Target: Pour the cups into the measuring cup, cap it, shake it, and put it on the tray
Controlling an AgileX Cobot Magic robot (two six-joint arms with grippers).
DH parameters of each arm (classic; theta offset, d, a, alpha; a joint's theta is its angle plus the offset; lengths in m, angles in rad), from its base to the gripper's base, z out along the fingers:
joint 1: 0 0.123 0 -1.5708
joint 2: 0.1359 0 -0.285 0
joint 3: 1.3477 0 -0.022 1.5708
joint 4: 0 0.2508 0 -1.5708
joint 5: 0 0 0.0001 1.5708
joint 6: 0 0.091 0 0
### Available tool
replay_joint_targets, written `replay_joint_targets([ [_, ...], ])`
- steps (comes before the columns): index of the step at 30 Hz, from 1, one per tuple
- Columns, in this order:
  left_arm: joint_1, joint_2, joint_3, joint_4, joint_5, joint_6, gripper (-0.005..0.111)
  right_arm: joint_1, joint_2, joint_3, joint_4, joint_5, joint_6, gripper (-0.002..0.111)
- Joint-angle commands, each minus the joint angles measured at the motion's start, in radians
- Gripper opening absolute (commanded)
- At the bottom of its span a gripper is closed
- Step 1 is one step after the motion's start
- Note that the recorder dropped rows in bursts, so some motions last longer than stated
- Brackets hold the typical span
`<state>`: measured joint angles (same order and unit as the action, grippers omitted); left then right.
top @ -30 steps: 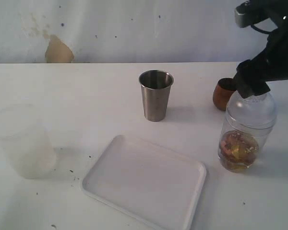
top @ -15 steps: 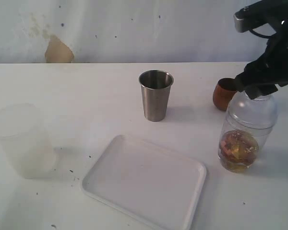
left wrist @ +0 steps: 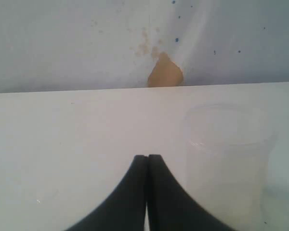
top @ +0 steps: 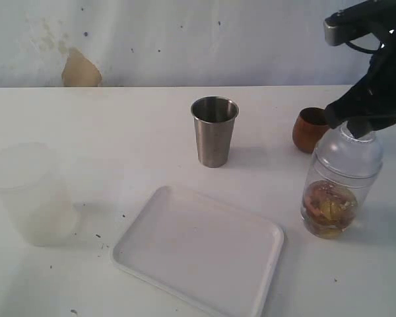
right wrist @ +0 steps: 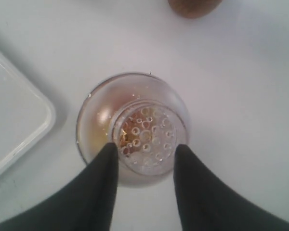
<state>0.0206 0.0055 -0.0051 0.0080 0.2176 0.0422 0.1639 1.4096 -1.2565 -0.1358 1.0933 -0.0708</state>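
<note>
The capped jar [top: 340, 181] stands right of the tray [top: 185, 264]. The right gripper [right wrist: 145, 147] straddles the lid [right wrist: 147, 126]; whether it pinches yet I cannot tell, so centre it squarely before lifting. The left gripper [left wrist: 147, 160] has its fingers pressed together.

We note the left hand [left wrist: 147, 159] with its two black fingers pressed flat together, only a thin seam between the tips. It hangs over a plain white bench [left wrist: 62, 144]. A frosted cup [left wrist: 229, 154] stands upright on the bench, near the hand and off to one side; its walls are milky and its rim faint. The fingertips sit apart from it. Beyond the bench edge we see a pale wall [left wrist: 62, 43] with a tan patch [left wrist: 165, 73] and a few blue specks [left wrist: 177, 40].
</note>
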Motion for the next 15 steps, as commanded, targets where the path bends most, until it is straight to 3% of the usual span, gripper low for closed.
replay_joint_targets([
  [1,0.003,-0.005,0.005,0.0,-0.014,-0.007,0.0,0.004,0.001,0.002,0.015,0.055,0.005,0.034],
  [15,0.003,-0.005,0.005,0.0,-0.014,-0.007,0.0,0.004,0.002,0.083,0.03,-0.003,-0.005,0.034],
])
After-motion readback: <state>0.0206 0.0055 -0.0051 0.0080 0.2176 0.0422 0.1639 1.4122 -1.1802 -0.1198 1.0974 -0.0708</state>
